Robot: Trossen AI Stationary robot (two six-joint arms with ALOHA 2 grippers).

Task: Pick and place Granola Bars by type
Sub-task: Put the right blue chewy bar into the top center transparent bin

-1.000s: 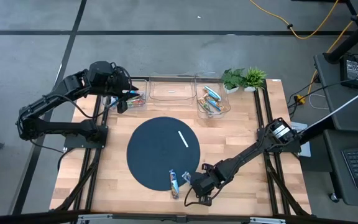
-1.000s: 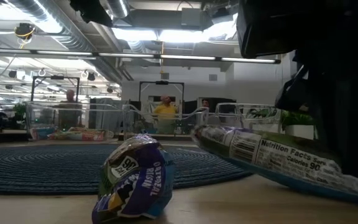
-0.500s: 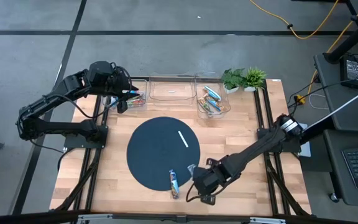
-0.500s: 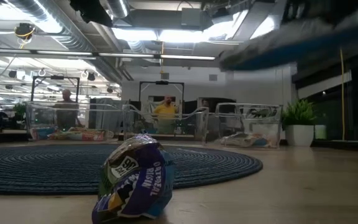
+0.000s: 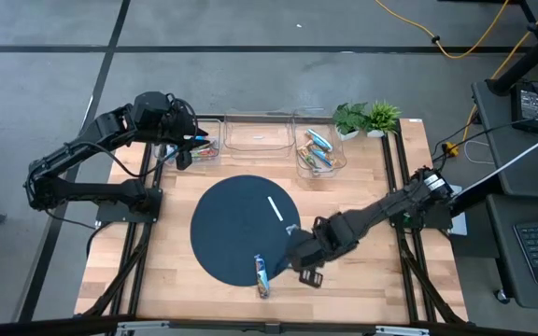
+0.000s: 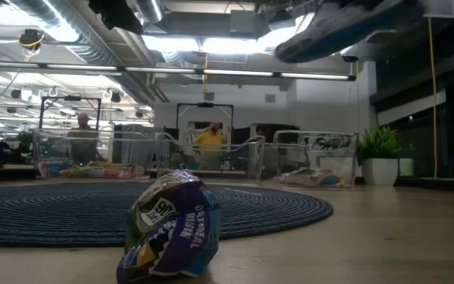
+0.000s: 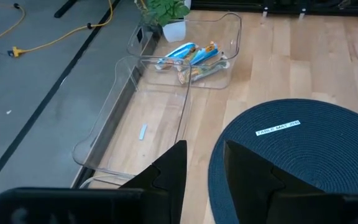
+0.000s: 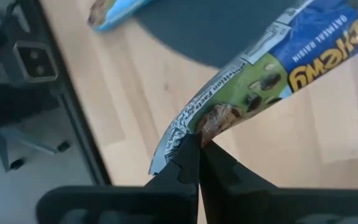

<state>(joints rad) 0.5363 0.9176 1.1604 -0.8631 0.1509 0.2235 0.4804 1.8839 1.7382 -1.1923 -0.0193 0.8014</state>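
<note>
My right gripper [image 8: 199, 146] hangs over the near right rim of the round dark mat [image 5: 241, 224], shut on a blue-and-green granola bar [image 8: 272, 68], which the low view shows high up as the bar [image 6: 345, 28]. A second blue bar [image 5: 261, 274] lies flat on the mat's near edge, its crumpled end [image 6: 172, 229] toward the low camera. My left gripper [image 7: 204, 158] waits open above the far left clear bin [image 5: 204, 149], which holds red-orange bars. The far right bin [image 5: 320, 151] holds several blue bars [image 7: 191, 55]. My right gripper pinches the bar's crimped end seal [image 8: 188, 134] between its two fingers, only at their free ends as far as the wrist view shows. The fingers come from above, pointing steeply down. The bar is lifted clear of the table and sticks out sideways from the fingers, slightly bent.
A thin white label strip [image 5: 275, 208] lies on the mat. The middle clear bin [image 5: 255, 138] holds only a small white scrap. Two potted plants [image 5: 367, 119] stand at the far right corner. Bare wood lies right of the mat.
My right gripper has risen from the table's near edge and drifted a little toward the mat, tipping more steeply downward. The bar, which lay slanted on the wood a second ago, is now lifted clear. My left arm kept still.
</note>
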